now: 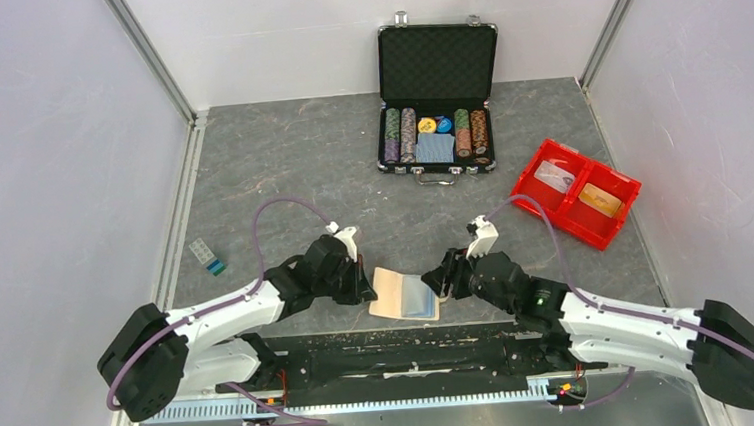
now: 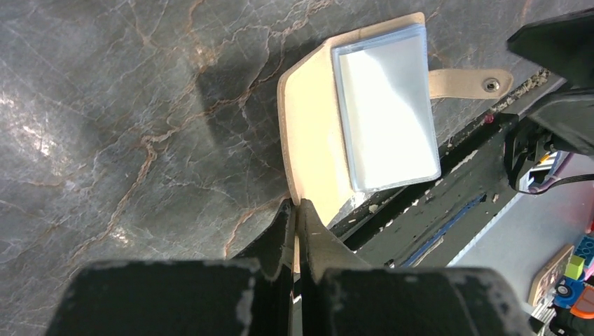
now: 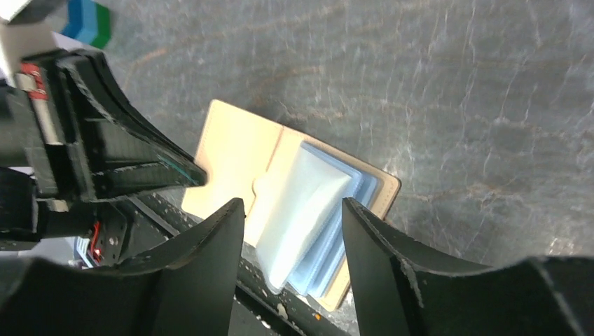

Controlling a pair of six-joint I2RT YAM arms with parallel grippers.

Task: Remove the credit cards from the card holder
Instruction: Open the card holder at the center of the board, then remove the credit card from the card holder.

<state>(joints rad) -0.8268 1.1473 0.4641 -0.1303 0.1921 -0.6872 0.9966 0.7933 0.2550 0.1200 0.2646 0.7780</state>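
Observation:
The tan card holder (image 1: 404,293) lies open at the table's near edge, pale blue sleeves (image 1: 421,298) up. My left gripper (image 1: 366,286) is shut on the edge of its left flap; the wrist view shows the pinched beige flap (image 2: 315,140), the sleeves (image 2: 389,119) and the snap tab (image 2: 466,82). My right gripper (image 1: 440,287) is open, with its fingers on either side of the fanned sleeves (image 3: 308,203) of the holder (image 3: 231,154). A pale credit card (image 1: 554,174) and an orange credit card (image 1: 601,200) lie in the red tray. I cannot tell whether a sleeve holds a card.
The red two-compartment tray (image 1: 530,163) sits at the right. An open black chip case (image 1: 438,63) with poker chips and a blue deck stands at the back. A small blue-green block (image 1: 209,257) lies at the left. The black arm-mount rail runs just under the holder.

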